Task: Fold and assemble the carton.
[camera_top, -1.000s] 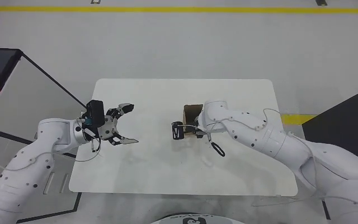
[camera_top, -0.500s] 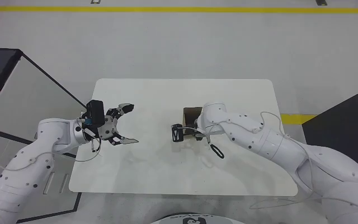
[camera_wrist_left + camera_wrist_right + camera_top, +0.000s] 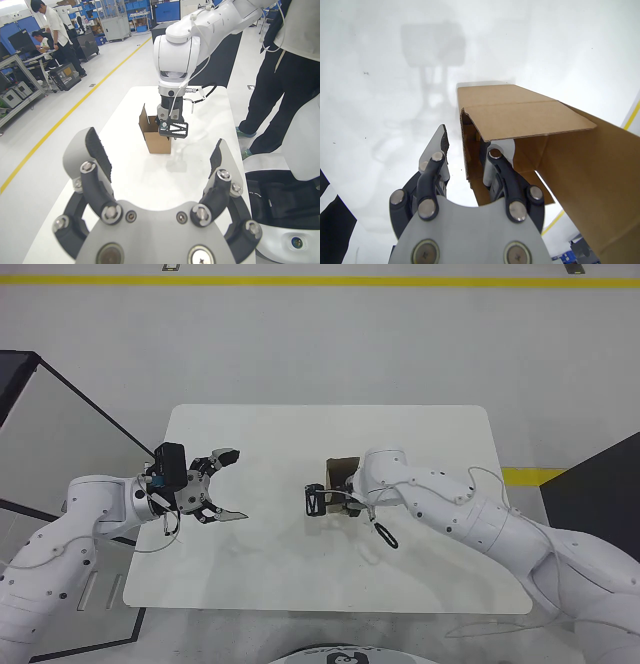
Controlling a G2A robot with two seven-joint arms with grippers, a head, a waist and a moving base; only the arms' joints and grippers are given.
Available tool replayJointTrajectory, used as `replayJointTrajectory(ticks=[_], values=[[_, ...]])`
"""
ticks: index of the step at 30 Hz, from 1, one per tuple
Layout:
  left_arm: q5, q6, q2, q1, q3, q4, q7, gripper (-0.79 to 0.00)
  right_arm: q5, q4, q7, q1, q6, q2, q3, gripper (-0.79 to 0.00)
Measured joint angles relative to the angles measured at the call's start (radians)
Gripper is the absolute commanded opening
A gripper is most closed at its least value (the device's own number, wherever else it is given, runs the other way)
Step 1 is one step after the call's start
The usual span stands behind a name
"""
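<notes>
On the bench (image 3: 400, 564), right fingers (image 3: 435, 150) straddle one carton (image 3: 520, 117) wall.
They sit apart, opening to let go; left fingers (image 3: 75, 155) hang apart at nine o'clock.

No words or numbers can be read anywhere here. The carton (image 3: 158, 143) has plain brown sides with no print on them, and the table (image 3: 420, 434) top is plain white.
</notes>
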Motion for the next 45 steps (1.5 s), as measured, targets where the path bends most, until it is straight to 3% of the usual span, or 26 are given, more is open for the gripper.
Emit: replayJointTrajectory(ticks=[7,11,14,15,18,22,31,36,37,38,39,40,41,42,45], values=[[0.000,0.000,0.000,0.000,0.000,0.000,0.000,0.000,0.009,-0.117,-0.039,-0.071,0.017,0.067,0.112,-0.456],[0.000,0.000,0.000,0.000,0.000,0.000,0.000,0.000,0.058,-0.178,-0.165,-0.161,-0.012,0.128,0.239,-0.317],[0.000,0.000,0.000,0.000,0.000,0.000,0.000,0.000,0.086,-0.211,-0.256,-0.239,-0.058,0.172,0.336,-0.317],[0.000,0.000,0.000,0.000,0.000,0.000,0.000,0.000,0.098,-0.218,-0.281,-0.263,-0.073,0.184,0.365,-0.283],[0.000,0.000,0.000,0.000,0.000,0.000,0.000,0.000,0.150,-0.230,-0.355,-0.342,-0.115,0.220,0.459,0.000],[0.000,0.000,0.000,0.000,0.000,0.000,0.000,0.000,0.277,-0.237,-0.459,-0.423,-0.173,0.244,0.544,0.000],[-0.012,0.007,-0.002,0.005,0.004,0.000,-0.009,0.000,0.291,-0.234,-0.471,-0.432,-0.172,0.242,0.542,0.000],[-0.113,0.000,-0.008,0.006,0.061,-0.018,-0.111,0.000,0.507,-0.133,-0.520,-0.459,-0.262,0.251,0.577,0.000],[-0.138,0.000,-0.009,0.000,0.077,-0.022,-0.133,-0.074,0.552,-0.114,-0.507,-0.463,-0.275,0.255,0.583,0.000],[-0.170,0.000,-0.009,-0.011,0.099,-0.026,-0.165,-0.283,0.611,-0.090,-0.485,-0.465,-0.292,0.259,0.590,0.000],[-0.194,0.000,-0.009,-0.021,0.115,-0.027,-0.189,-0.456,0.652,-0.073,-0.469,-0.467,-0.299,0.263,0.597,-0.077],[-0.219,0.000,-0.010,-0.032,0.132,-0.026,-0.212,-0.662,0.689,-0.057,-0.452,-0.470,-0.301,0.267,0.602,-0.394],[-0.254,0.000,-0.012,-0.047,0.153,-0.023,-0.244,-0.785,0.736,-0.039,-0.431,-0.473,-0.304,0.271,0.609,-0.711],[-0.282,0.000,-0.013,-0.059,0.168,-0.016,-0.267,-0.785,0.769,-0.026,-0.419,-0.474,-0.306,0.274,0.616,-0.785],[-0.403,0.000,-0.019,-0.093,0.218,0.012,-0.348,-0.785,0.854,0.004,-0.380,-0.477,-0.308,0.281,0.625,-0.785]])
